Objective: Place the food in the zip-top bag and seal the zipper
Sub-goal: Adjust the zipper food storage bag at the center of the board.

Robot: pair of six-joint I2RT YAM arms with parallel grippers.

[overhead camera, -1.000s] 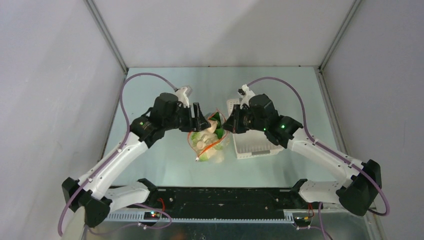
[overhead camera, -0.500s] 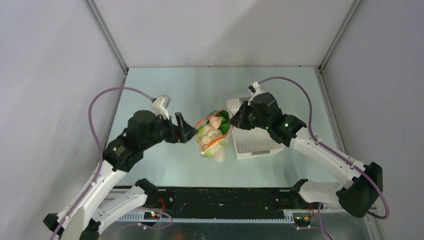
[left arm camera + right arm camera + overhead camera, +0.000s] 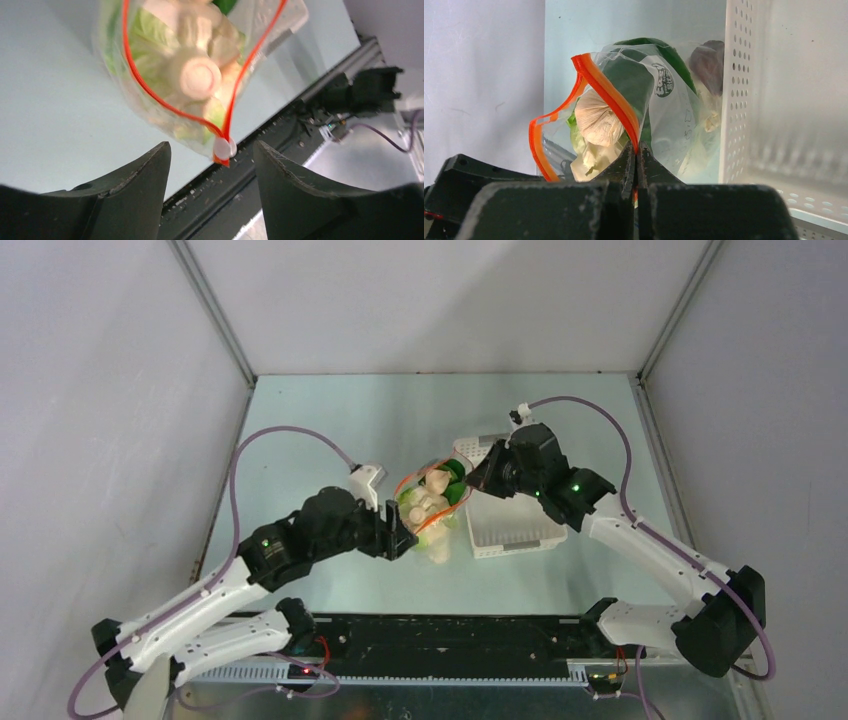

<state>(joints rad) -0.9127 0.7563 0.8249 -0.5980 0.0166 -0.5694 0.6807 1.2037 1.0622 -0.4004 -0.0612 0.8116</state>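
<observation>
Two claws flank the zip-top bag (image 3: 428,512), which sits near the middle of the counter (image 3: 330,430), just beside the left wall of a white perforated basket (image 3: 515,530). The bag's mouth gapes open, and its red-orange zipper (image 3: 608,99) traces a loop around the opening.

At the far end of that loop, the right claw (image 3: 468,478) is pinched tight on the zipper edge. In the right wrist view its two fingers meet with no gap, and the orange strip runs down between them.

At the near end, the left claw (image 3: 402,537) is spread wide and holds nothing. The small white slider (image 3: 224,148) sits at the closed tip of the zipper's V, between the dark fingers (image 3: 135,195) and clear of both.

All the food I can see is inside the bag. Several pale lumps (image 3: 197,75) are piled behind the zipper, with light green leaf pieces pressed against the plastic. The dark green leaves of the bok choy (image 3: 639,75) fill the side held by the right claw, and a small dark brown ball (image 3: 706,62) shows through the film close to the basket wall.

Whether the bag's bottom rests on the counter or hangs just above it cannot be told.
</observation>
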